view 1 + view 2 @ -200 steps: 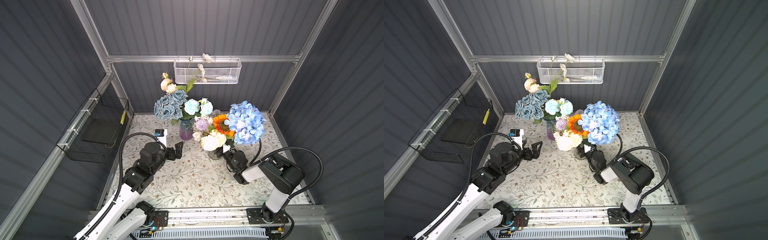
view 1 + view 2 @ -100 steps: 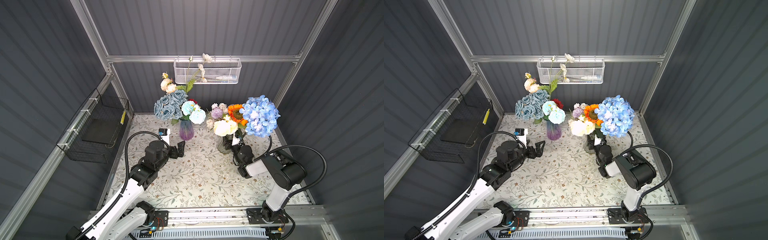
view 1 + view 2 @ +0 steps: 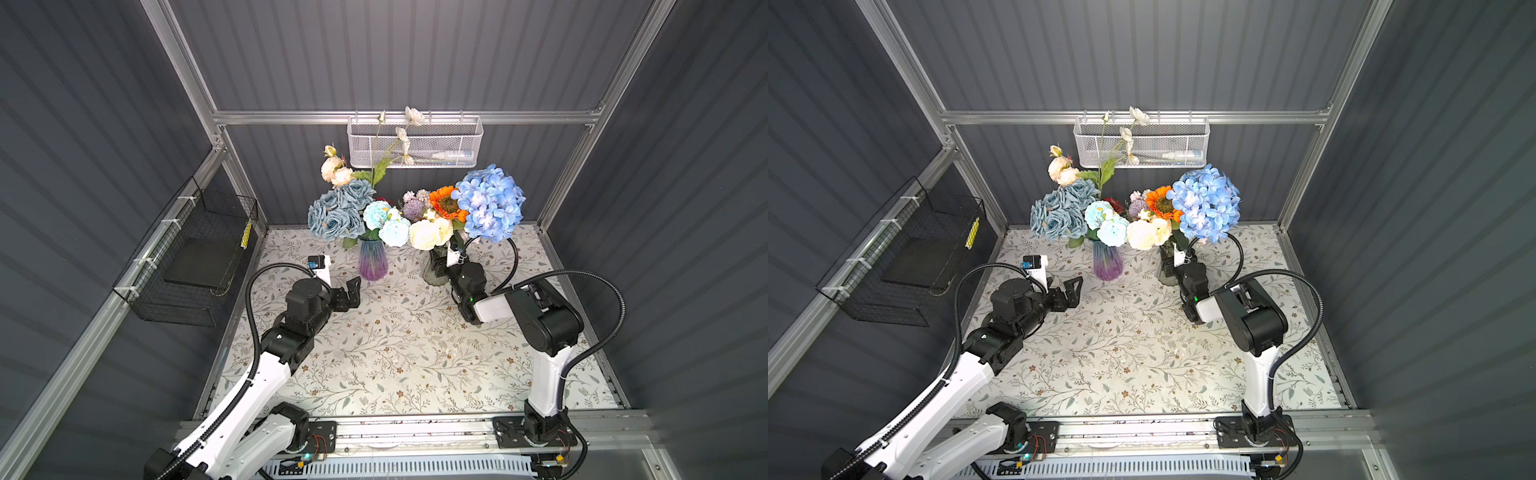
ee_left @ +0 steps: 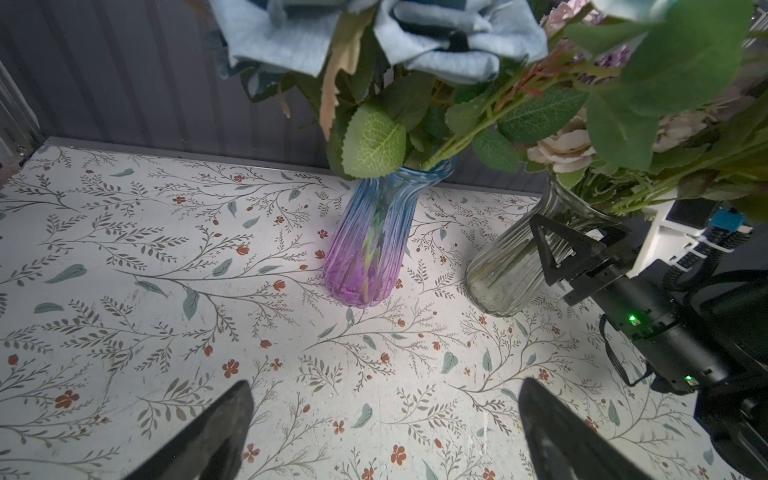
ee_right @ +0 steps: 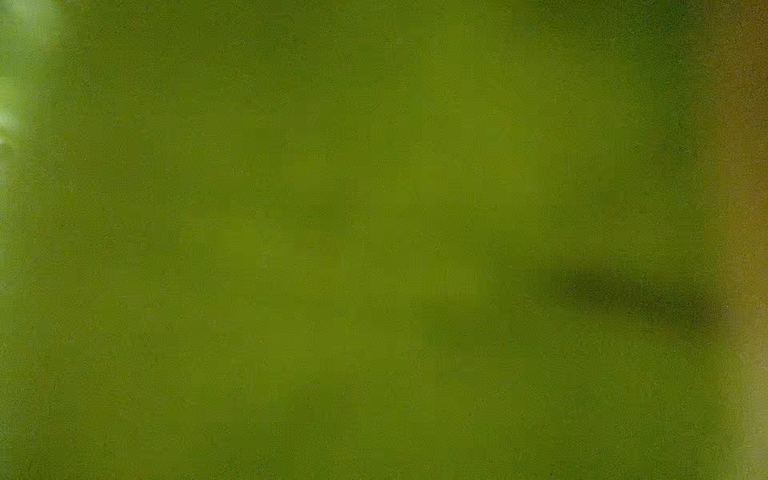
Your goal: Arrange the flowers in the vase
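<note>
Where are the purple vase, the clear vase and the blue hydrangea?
purple vase (image 4: 365, 257): left wrist view, on its lower purple body.
clear vase (image 4: 498, 274): left wrist view, on its ribbed glass belly.
blue hydrangea (image 3: 490, 203): in a top view, middle of the bloom head.

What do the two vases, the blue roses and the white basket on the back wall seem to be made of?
Purple-blue vase: tinted ribbed glass, glossy; it is see-through, with light glints.
Clear vase: ribbed glass, perhaps plastic; see-through and shiny.
Blue roses: probably fabric, matte; in the left wrist view the petals have flat, cloth-like edges.
White basket: likely painted metal mesh; fine, regular holes.
</note>
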### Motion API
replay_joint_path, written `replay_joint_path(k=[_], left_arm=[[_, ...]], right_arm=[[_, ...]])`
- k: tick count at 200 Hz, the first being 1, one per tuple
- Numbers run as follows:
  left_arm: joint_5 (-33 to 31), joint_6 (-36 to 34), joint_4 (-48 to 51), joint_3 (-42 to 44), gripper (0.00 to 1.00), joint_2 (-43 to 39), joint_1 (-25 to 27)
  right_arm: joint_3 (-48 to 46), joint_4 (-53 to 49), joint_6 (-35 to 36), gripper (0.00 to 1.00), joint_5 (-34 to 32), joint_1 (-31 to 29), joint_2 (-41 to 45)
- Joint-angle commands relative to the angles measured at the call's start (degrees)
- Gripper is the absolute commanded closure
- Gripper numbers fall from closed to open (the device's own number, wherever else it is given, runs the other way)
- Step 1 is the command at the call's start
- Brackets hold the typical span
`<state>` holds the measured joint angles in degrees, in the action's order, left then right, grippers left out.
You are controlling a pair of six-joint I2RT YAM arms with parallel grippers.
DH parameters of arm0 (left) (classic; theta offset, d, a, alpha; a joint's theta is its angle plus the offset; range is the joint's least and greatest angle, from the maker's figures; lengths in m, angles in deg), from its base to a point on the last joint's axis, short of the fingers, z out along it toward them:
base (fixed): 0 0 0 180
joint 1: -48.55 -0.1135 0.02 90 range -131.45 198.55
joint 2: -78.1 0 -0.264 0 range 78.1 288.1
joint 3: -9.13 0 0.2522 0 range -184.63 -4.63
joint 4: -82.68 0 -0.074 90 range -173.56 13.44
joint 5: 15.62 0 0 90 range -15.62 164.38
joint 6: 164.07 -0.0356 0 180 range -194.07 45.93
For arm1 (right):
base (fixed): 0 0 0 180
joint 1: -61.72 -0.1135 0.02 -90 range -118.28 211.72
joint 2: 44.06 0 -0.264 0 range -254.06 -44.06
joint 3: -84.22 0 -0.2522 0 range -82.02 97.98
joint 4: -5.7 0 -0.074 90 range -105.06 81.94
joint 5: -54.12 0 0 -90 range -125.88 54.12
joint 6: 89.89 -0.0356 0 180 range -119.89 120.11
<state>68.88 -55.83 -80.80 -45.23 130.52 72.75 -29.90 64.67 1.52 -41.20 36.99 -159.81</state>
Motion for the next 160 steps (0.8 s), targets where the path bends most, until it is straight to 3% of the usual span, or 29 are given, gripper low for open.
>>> replay_joint_path(k=[1,11,41,90,136,160], left_arm=[[1.8,0.57,-1.86,0.98,0.01,0.13,-0.78],[2.06,0.65,-2.02,1.05,0.01,0.25,-0.98],[2.33,0.95,-2.58,1.27,0.01,0.51,-1.81],[1.08,3.48,-4.82,3.21,0.01,2.15,-4.8],[-1.54,5.23,-9.62,6.02,0.01,6.92,-8.33],[-6.78,2.8,-9.77,5.64,0.01,8.93,-9.38]], right_arm=[[2.65,-1.03,0.96,0.57,1.16,0.03,-1.01],[3.15,-1.27,1.06,0.53,1.54,0.12,-1.35],[0.8,0.57,0.39,0.28,1.5,0.15,0.21],[-11.59,5.28,-2.95,0.02,-0.25,0.17,8.92],[-23.68,5.24,-4.27,0.01,-1.34,0.13,19.08],[-29.71,1.82,-4.06,0.01,-3.03,0.13,26.57]])
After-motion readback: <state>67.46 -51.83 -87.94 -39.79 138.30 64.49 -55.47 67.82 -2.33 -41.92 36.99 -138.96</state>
